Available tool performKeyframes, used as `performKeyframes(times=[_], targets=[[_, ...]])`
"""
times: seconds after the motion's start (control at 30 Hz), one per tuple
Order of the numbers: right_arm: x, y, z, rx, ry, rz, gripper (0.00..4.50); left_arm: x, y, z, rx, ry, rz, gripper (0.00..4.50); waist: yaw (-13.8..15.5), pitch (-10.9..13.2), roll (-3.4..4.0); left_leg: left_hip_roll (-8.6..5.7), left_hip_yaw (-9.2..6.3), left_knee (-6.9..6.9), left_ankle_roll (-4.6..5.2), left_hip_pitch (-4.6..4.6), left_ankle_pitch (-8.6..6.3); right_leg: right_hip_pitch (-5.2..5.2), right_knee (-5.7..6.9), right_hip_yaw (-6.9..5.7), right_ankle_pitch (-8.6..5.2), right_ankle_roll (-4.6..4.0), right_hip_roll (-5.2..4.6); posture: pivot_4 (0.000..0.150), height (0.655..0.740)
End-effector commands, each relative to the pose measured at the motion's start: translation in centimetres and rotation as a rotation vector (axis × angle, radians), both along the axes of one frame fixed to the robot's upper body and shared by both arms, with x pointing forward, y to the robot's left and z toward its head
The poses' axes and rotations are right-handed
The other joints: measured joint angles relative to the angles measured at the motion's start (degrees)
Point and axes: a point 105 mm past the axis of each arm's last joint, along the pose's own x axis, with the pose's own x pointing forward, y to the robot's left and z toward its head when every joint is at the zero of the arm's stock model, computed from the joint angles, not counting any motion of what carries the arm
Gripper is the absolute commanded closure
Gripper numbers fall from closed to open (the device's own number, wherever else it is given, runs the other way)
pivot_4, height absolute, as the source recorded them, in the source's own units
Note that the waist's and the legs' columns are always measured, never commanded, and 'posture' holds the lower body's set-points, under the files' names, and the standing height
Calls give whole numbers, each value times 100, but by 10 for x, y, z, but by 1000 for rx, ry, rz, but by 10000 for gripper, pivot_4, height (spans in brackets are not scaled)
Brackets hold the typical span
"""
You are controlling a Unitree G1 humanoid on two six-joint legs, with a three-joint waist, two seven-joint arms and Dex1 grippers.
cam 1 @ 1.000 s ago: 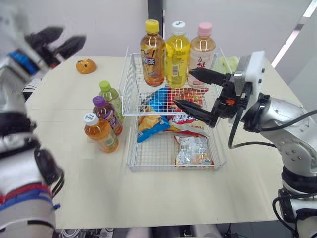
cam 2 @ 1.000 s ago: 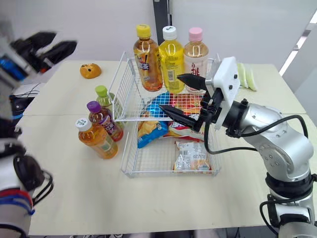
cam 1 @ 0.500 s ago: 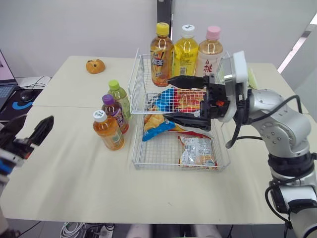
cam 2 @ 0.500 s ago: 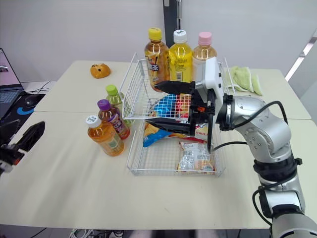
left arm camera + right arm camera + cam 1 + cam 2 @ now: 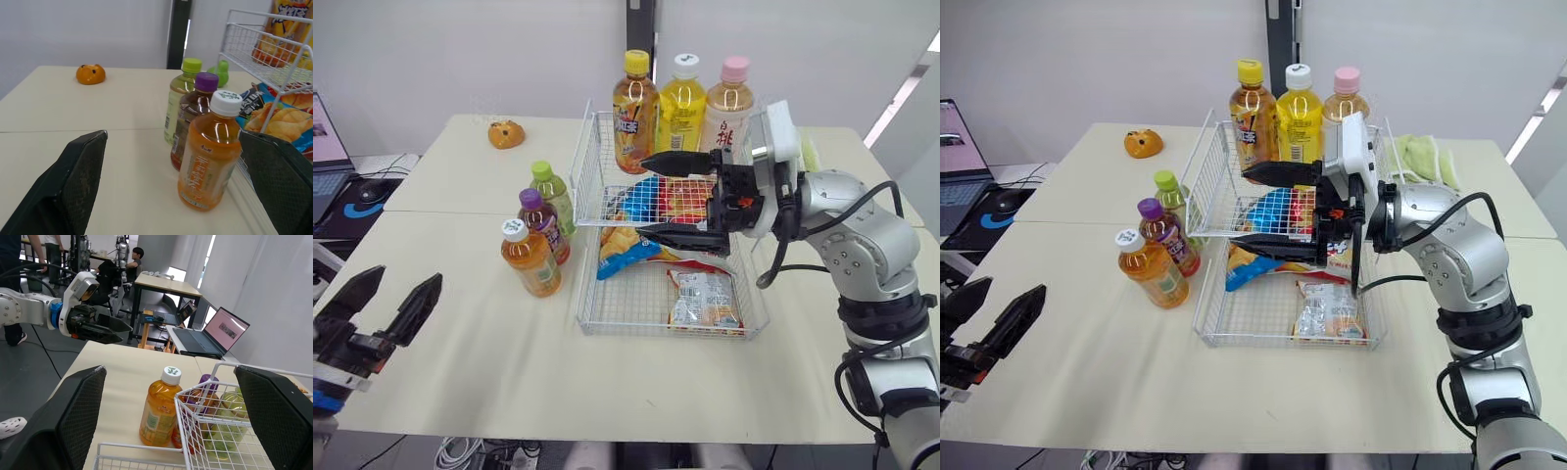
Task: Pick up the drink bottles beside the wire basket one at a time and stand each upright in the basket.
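Left eye view: orange bottle (image 5: pixel 530 260), purple-capped bottle (image 5: pixel 543 225) and green-capped bottle (image 5: pixel 553 195) stand just left of wire basket (image 5: pixel 582 201). Left gripper (image 5: pixel 399 289) well left of basket, spread wide, empty. Right gripper (image 5: pixel 644 196) above basket, wide open, empty. Judged: approach step; next, left reaches orange bottle.

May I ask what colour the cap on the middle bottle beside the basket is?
Purple cap, clearest in the left wrist view.
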Motion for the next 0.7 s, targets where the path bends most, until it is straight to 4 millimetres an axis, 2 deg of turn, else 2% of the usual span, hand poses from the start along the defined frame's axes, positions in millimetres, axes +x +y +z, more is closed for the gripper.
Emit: performKeyframes(times=[0.03, 0.23, 0.33, 0.43, 0.7], targets=[[-7, -1, 13, 16, -64, -10, 0, 14, -22, 12, 37, -43, -94, 367, 2, 1, 2, 0, 0, 0, 0, 2, 0, 2, 0, 1, 0, 0, 0, 1500, 7400], [-6, -3, 13, 15, -68, -55, 0, 46, -36, 8, 60, -24, -160, 367, -24, -1, 14, -1, -1, -1, 0, 5, 0, 6, -3, 1, 1, -1, 0, 1500, 7400], [-9, -6, 12, 9, -71, -77, 0, 63, -49, -2, 78, -6, -201, 367, -37, 0, 16, -1, 0, -6, 0, 3, 0, 2, -7, 1, 1, -1, 0, 1500, 7400], [-9, -9, 12, 9, -75, -108, 0, 81, -52, -7, 96, 0, -197, 367, -31, 1, 18, -1, 0, -8, 0, 1, 0, 2, -10, 0, 1, -1, 1, 1500, 7400], [-10, -13, 11, 12, -75, -155, 0, 97, -63, -9, 95, -31, -238, 367, -33, 2, 19, 0, 0, -21, 1, 1, 0, 1, -23, 1, 1, -1, 0, 1500, 7400]])
